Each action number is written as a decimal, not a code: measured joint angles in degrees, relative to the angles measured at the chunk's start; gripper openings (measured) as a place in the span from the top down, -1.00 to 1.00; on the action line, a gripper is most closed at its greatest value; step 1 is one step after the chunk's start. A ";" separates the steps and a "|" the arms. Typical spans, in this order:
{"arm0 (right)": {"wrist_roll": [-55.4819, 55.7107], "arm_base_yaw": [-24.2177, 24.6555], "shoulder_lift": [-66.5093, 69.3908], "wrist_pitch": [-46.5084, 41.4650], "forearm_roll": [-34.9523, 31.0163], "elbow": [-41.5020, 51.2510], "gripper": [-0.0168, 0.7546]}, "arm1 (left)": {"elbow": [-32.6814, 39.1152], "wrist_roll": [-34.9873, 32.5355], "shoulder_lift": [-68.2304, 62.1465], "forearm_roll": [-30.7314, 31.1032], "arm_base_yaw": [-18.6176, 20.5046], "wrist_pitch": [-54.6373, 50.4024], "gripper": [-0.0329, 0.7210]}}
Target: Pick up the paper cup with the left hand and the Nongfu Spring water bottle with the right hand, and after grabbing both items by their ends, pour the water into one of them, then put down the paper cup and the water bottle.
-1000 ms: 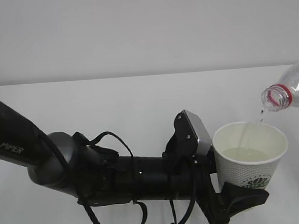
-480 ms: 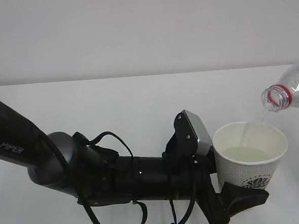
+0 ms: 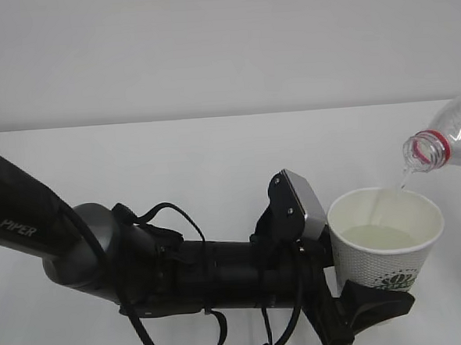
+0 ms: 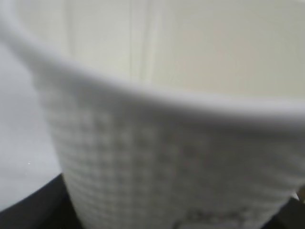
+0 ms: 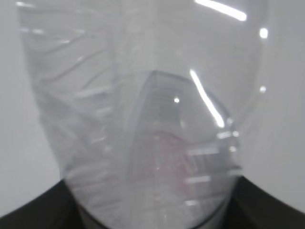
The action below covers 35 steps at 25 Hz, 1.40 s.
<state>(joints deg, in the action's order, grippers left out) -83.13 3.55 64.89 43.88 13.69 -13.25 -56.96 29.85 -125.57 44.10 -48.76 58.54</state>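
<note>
The left hand (image 3: pixel 364 301) grips the paper cup (image 3: pixel 386 241) at its base and holds it upright above the white table (image 3: pixel 175 160). The right hand clamps the Nongfu Spring water bottle (image 3: pixel 448 140), tilted mouth-down above the cup's right rim. A thin stream of water (image 3: pixel 404 177) falls into the cup.

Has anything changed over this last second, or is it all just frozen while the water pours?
Almost nothing moved. The bottle stays tilted over the paper cup, a thin stream of water still falling in. The left hand keeps holding the cup in the same spot; any rise in the water level is too small to tell.
</note>
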 joint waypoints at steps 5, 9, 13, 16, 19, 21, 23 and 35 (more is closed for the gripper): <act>-0.04 0.00 0.00 0.08 0.00 0.00 -0.16 | 0.00 0.00 0.00 0.00 0.00 0.00 -0.53; -0.13 0.00 0.00 0.08 0.00 0.00 -0.16 | 0.00 0.00 0.00 0.00 0.00 0.00 -0.53; -0.13 0.00 0.00 0.08 -0.11 0.00 -0.16 | 0.00 0.00 0.00 0.00 0.00 0.00 -0.53; -0.24 0.00 0.00 0.12 -0.11 0.00 -0.16 | 0.00 0.00 0.00 0.00 0.00 0.00 -0.53; -0.24 0.00 0.00 0.12 -0.11 0.00 -0.16 | 0.00 0.00 0.00 0.00 0.00 0.00 -0.53; -0.24 0.00 0.00 0.22 -0.11 0.00 -0.16 | 0.00 0.00 0.00 0.00 0.00 0.00 -0.53; -0.24 0.00 0.00 0.22 -0.11 0.00 -0.16 | 0.00 0.00 0.00 0.00 0.00 0.00 -0.53; -0.24 0.00 0.00 0.34 -0.11 0.00 -0.16 | 0.00 0.00 0.00 0.00 0.00 0.00 -0.53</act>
<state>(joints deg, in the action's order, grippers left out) -83.37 3.55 64.89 44.22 13.58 -13.25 -56.96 29.85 -125.57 44.10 -48.76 58.54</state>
